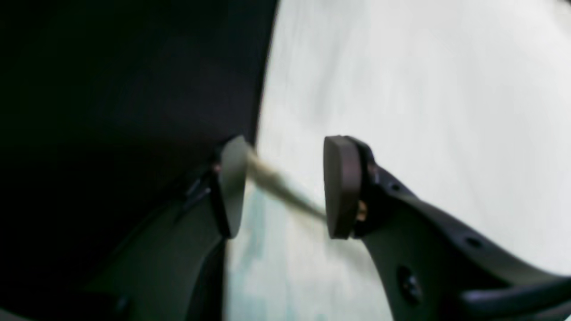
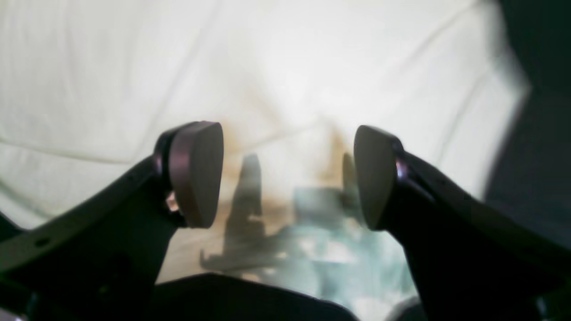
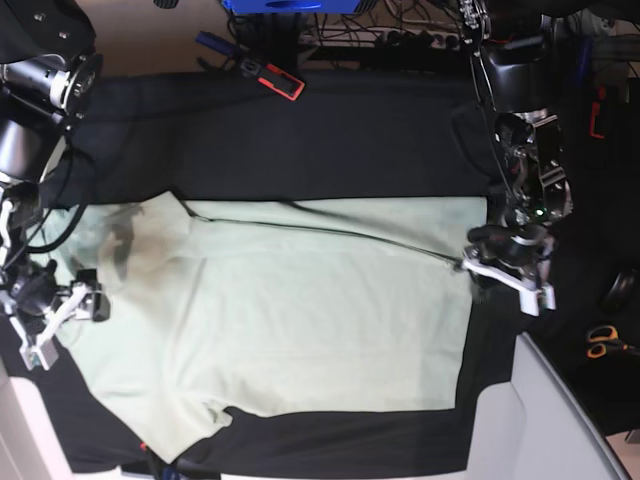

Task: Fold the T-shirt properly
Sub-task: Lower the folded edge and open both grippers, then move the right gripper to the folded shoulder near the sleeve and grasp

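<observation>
I see both jaws open over the T-shirt (image 3: 300, 320); the loose fold may slip back, because nothing holds it.

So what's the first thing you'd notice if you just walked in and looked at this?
A big pale green T-shirt is spread across the middle of the black tablecloth. One robot arm stands at each end of it: the right gripper over the sleeve end and the left gripper at the opposite edge. Both have their jaws apart and hold nothing.
</observation>
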You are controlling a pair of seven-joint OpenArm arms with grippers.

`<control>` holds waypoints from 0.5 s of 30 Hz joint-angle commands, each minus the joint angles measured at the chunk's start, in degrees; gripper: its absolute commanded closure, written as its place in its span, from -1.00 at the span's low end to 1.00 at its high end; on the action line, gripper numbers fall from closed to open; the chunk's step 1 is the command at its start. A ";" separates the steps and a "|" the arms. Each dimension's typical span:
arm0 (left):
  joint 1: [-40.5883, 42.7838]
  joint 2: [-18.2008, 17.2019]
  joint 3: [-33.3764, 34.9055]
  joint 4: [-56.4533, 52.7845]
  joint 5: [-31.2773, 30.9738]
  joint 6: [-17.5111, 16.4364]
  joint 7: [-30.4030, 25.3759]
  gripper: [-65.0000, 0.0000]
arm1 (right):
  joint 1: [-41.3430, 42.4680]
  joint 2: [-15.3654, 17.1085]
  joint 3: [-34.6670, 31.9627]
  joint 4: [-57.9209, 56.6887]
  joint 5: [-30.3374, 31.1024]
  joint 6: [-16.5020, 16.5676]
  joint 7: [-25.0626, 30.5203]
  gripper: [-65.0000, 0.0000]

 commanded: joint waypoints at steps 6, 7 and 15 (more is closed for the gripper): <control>9.05 -1.02 -1.42 11.46 -0.19 0.05 -1.31 0.16 | -6.66 -3.95 3.84 14.01 0.80 0.43 -9.97 -0.33; 10.98 -1.02 -1.42 12.25 -0.10 0.05 -1.40 0.23 | -8.33 -5.53 5.08 16.30 0.80 0.43 -11.03 -0.33; 21.44 -2.25 -1.60 12.78 6.67 0.05 -1.84 1.00 | -20.55 -16.70 6.92 25.88 0.89 0.43 -11.47 -0.33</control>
